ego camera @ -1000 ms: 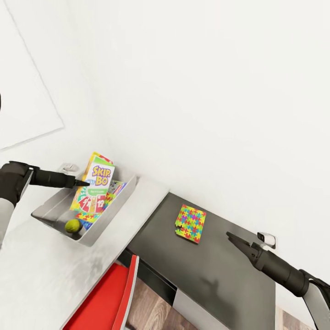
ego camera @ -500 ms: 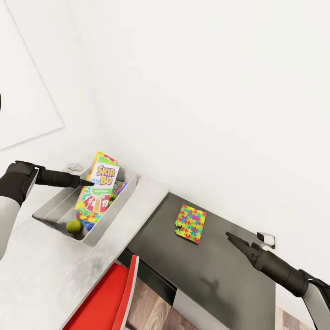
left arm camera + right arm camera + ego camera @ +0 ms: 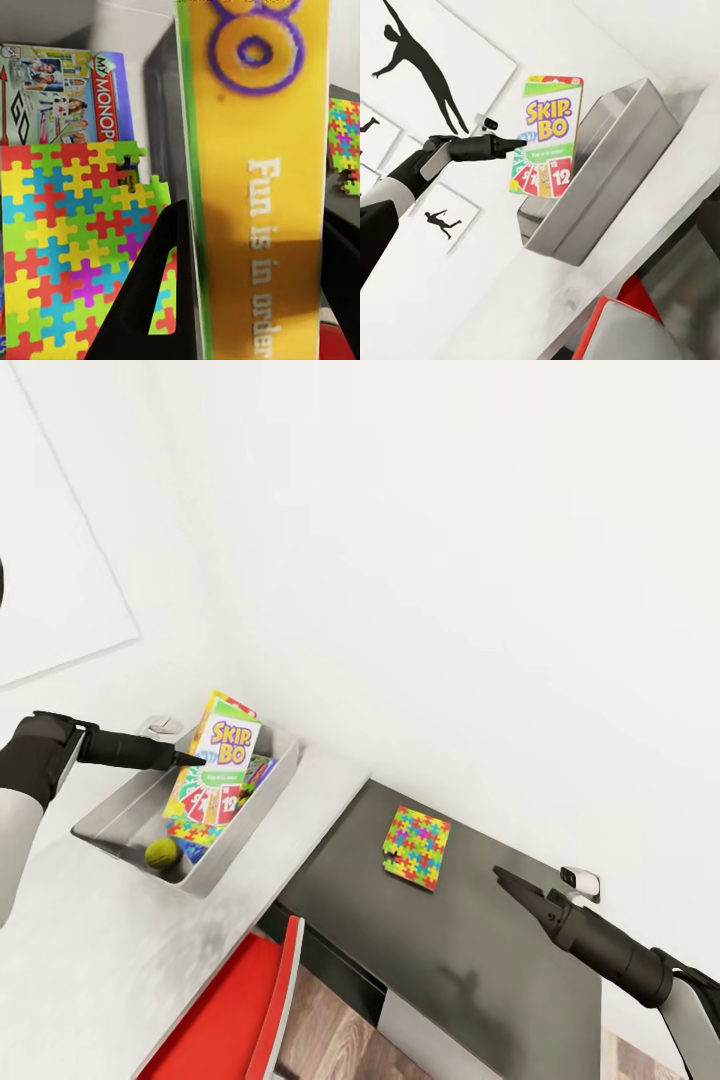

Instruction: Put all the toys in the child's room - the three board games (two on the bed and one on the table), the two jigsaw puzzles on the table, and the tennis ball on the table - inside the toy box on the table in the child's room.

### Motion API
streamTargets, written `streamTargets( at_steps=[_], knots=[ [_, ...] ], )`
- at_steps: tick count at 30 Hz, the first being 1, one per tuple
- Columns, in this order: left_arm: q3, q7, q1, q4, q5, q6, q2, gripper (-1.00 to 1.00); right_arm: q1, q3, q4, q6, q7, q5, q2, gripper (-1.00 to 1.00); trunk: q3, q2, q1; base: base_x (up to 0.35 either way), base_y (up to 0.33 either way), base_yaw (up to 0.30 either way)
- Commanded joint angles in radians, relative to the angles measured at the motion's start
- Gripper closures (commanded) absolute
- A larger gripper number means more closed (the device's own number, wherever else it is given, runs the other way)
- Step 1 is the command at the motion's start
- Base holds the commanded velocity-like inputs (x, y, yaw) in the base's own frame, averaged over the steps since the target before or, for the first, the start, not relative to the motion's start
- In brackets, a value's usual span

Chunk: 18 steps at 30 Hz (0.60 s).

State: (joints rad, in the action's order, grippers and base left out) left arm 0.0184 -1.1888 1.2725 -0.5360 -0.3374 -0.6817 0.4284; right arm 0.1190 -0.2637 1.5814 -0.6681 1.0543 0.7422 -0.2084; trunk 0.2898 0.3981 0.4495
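A pale grey surface fills the lower left, stepping down to a matte dark wing under blank white walls. The left end effector pinches the glossy Skip-Bo box upright over the opaque bin, which holds a fuzzy ball and a puzzle board. Another puzzle lies flat on the wing. The right end effector looks open and empty.
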Motion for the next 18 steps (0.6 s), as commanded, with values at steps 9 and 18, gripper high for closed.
streamTargets(
  at_steps=[9, 18],
  knots=[
    [0.002, -0.007, 0.001, -0.001, -0.005, -0.009, 0.0, 1.0, 0.001, 0.0, 0.0, -0.006, 0.0, 0.005, 0.0, -1.0, 0.002, 0.002, 0.001, -0.003, 0.003, 0.0],
    [0.002, -0.007, 0.001, -0.001, -0.005, -0.009, 0.0, 1.0, 0.001, 0.0, 0.0, -0.005, 0.0, 0.005, 0.0, -1.0, 0.002, 0.002, 0.001, 0.0, 0.083, 0.0]
  ],
)
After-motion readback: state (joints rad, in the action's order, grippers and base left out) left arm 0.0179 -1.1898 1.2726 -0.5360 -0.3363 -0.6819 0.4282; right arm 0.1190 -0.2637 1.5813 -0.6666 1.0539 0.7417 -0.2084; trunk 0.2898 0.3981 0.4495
